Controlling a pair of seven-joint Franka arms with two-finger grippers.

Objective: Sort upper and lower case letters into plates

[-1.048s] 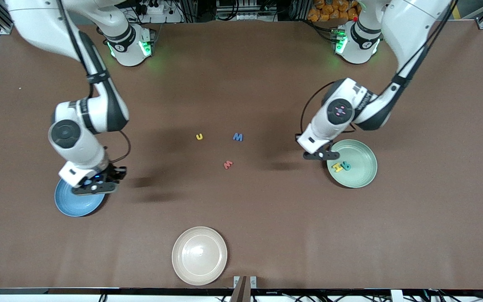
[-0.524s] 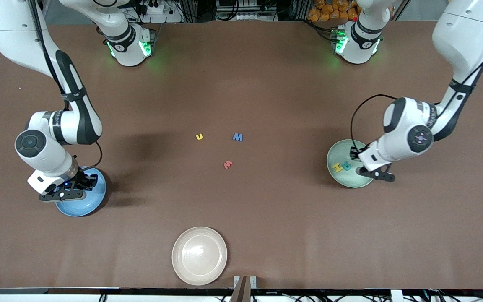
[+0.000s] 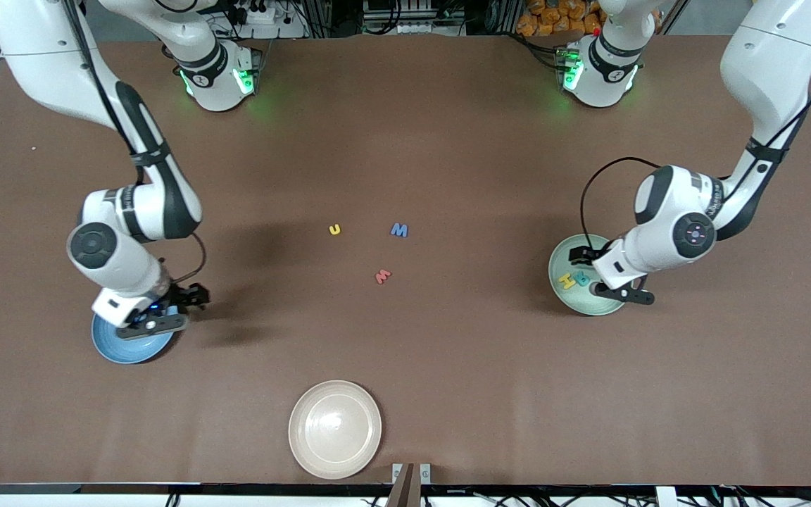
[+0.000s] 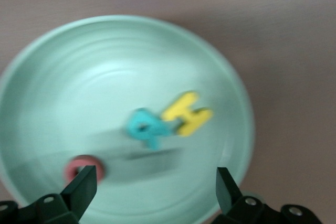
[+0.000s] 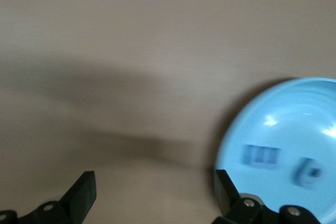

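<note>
The mint green plate [image 3: 583, 303] lies toward the left arm's end of the table. It holds a yellow H [image 3: 567, 282], a teal letter [image 3: 581, 278] and, in the left wrist view, a red-pink letter [image 4: 79, 166] by the left fingertip. My left gripper [image 3: 613, 287] hovers open and empty over this plate [image 4: 105, 77]. The sky blue plate [image 3: 120, 346] lies toward the right arm's end. My right gripper [image 3: 151, 321] hangs open and empty over its rim. The right wrist view shows two pale blue letters [image 5: 261, 156] in it [image 5: 294, 124]. A yellow u [image 3: 335, 229], a blue M [image 3: 399, 229] and a red-pink m [image 3: 383, 276] lie mid-table.
A cream-beige plate [image 3: 335, 429] sits empty near the table edge closest to the front camera. The brown tabletop [image 3: 448, 366] is bare between the plates and the three loose letters.
Both arms first swung outward over their plates. In the last half second the right gripper came back toward the table's middle, and the left gripper shifted slightly the same way.
</note>
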